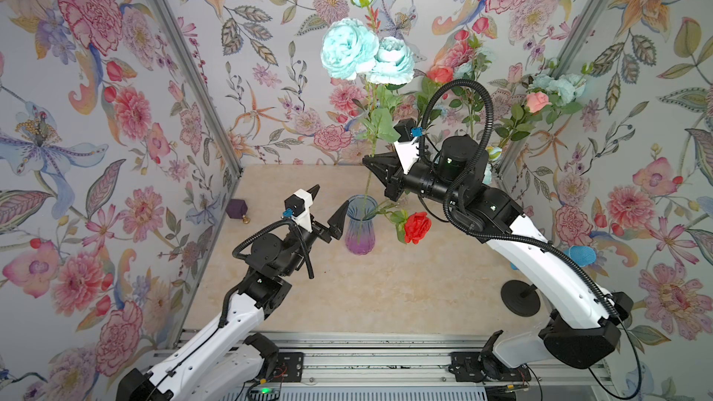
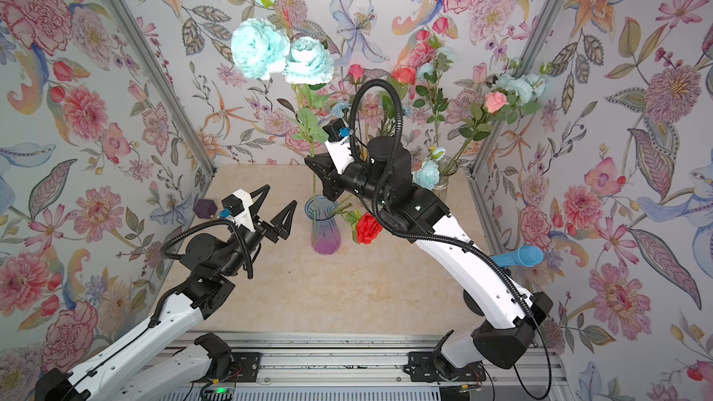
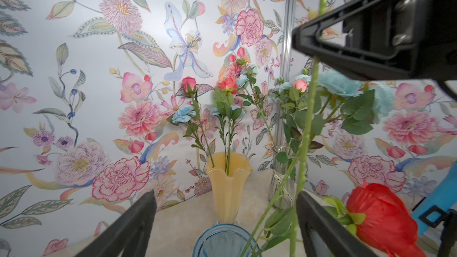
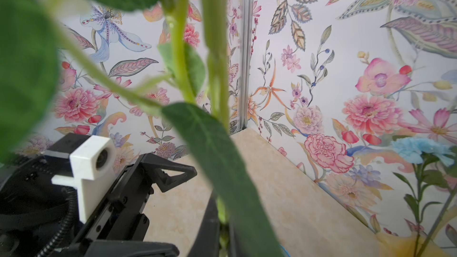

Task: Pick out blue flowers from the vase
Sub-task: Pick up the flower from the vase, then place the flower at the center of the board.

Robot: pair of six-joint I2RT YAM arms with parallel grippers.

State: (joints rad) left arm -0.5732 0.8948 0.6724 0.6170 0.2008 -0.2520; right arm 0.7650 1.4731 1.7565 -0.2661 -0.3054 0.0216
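Here, a two-armed robot works on a pale marble surface (image 1: 386, 295) boxed in by flowered wallpaper, and everything is placed from a blue-and-purple glass vase (image 1: 360, 225) near the middle.

Nearest the viewer and just left of the vase, the left end effector (image 1: 330, 202) stands wide open and empty. One finger is close beside the vase's rim, but whether it touches cannot be told.

A red rose (image 1: 416, 227) droops over the vase's right rim.

Directly above the vase, the right end effector (image 1: 376, 169) is closed narrowly on a thin green stem (image 1: 368, 187). This stem belongs to the blue flowers (image 1: 349, 50), pale ruffled blooms held high over the vase. The stem slants down from the grip, and its foot appears to hang in front of the vase.

Behind the vase, towards the back right corner, a yellow vase (image 3: 228, 181) and a clear vase (image 3: 282, 176) hold mixed pink, coral and pale blue stems.

The step in hand looks like drawing this blue spray out of the vase, and it seems already done.

The next move probably calls for the left end effector to take the stem from the right one. That handover should neither drag the red rose nor tip the vase.
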